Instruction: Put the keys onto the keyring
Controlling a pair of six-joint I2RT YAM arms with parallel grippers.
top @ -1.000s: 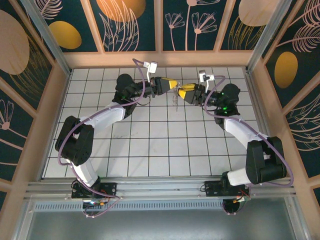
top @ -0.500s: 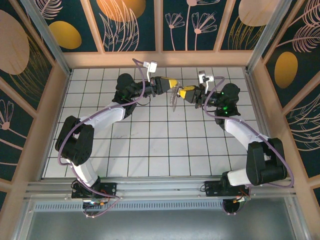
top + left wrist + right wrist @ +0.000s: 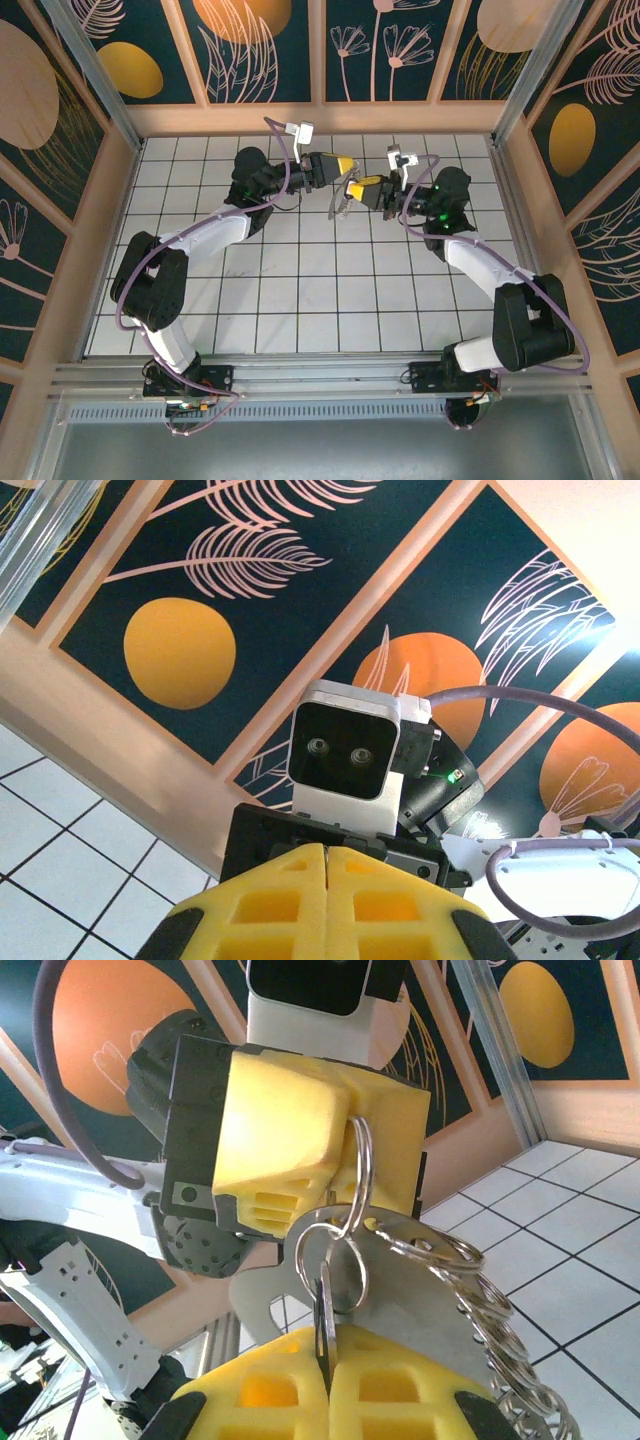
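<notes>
Keyring [image 3: 405, 1295], a flat silvery plate edged with linked wire rings, hangs above the tiled desk [image 3: 300, 290] between two outstretched arms. Left hand [image 3: 344, 164] pinches one upright ring. Right hand [image 3: 328, 1385], yellow jaws pressed together, grips the thin dark blade of the keys [image 3: 323, 1320].

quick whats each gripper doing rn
left gripper: closed on the keyring, pinching one of its rings
right gripper: closed on a thin blade, apparently the key
</notes>
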